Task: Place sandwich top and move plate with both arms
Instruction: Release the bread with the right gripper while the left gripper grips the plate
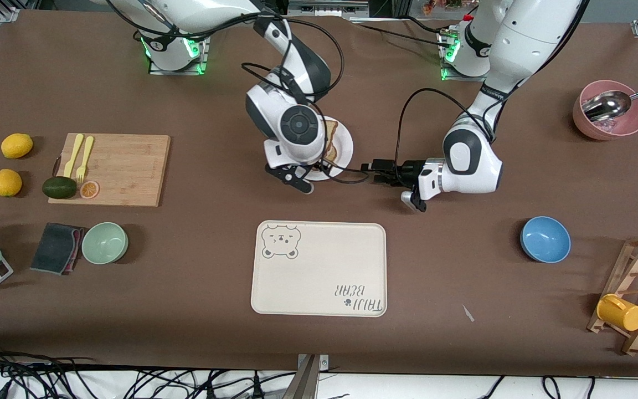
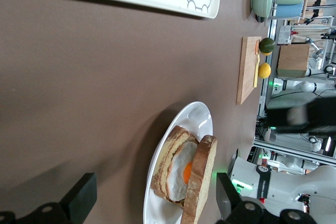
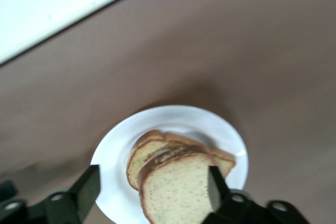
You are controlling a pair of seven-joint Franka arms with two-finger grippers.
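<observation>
The white plate lies mid-table, mostly hidden under the right arm's wrist. On it is a darker slice with a fried egg, and the tan sandwich top rests tilted on that slice. The top also shows in the left wrist view, and its edge shows in the front view. My right gripper hangs open over the plate, its fingers on either side of the top slice. My left gripper is open and low beside the plate, pointing at it.
A cream bear tray lies nearer the camera than the plate. A cutting board with forks and fruit and a green bowl are toward the right arm's end. A blue bowl and a pink bowl are toward the left arm's end.
</observation>
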